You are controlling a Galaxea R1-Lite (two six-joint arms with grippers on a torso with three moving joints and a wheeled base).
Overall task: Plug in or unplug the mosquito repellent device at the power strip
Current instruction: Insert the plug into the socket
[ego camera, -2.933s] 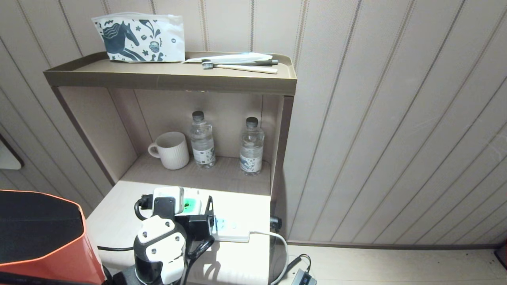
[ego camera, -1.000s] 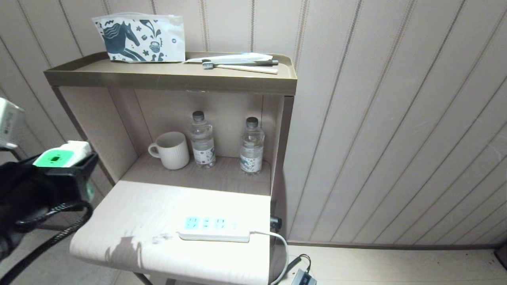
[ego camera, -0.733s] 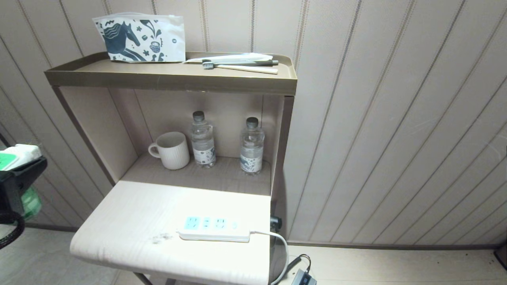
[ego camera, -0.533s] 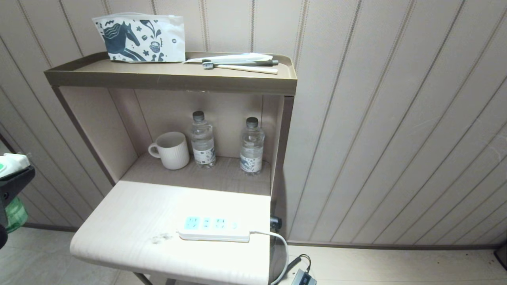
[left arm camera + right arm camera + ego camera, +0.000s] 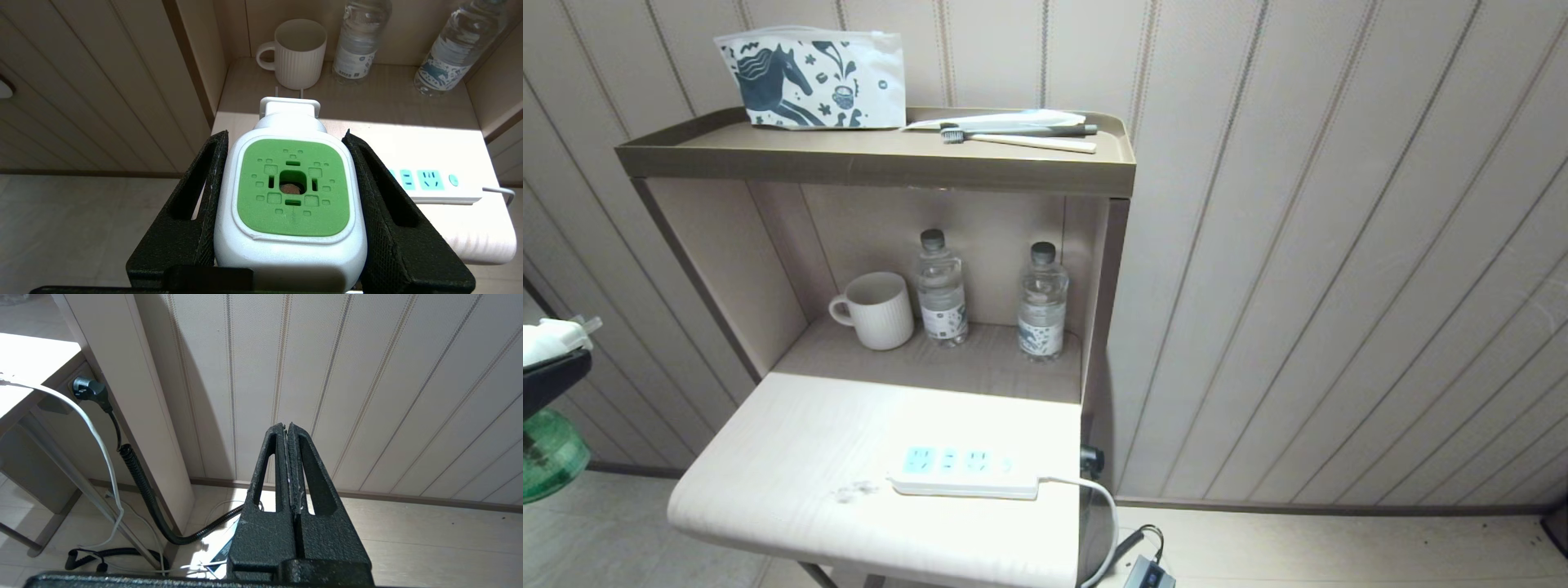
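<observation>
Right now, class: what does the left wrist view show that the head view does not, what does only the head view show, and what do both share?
Only the left wrist view shows the left gripper shut on the mosquito repellent device, its green face and metal prongs plain. Only the head view shows the top shelf with the horse-print pouch and toothbrush. Both show the power strip, with nothing plugged into its visible sockets, the mug and two water bottles.

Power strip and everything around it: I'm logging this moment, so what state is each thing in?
Power strip: flat on the table, sockets empty, cable attached.
Mosquito repellent device: unplugged, prongs bare, clamped in the left hand off the table's left edge.
Mug: upright, looks empty.
Water bottles: upright, capped.
Right hand: shut, empty, near the wall.
</observation>
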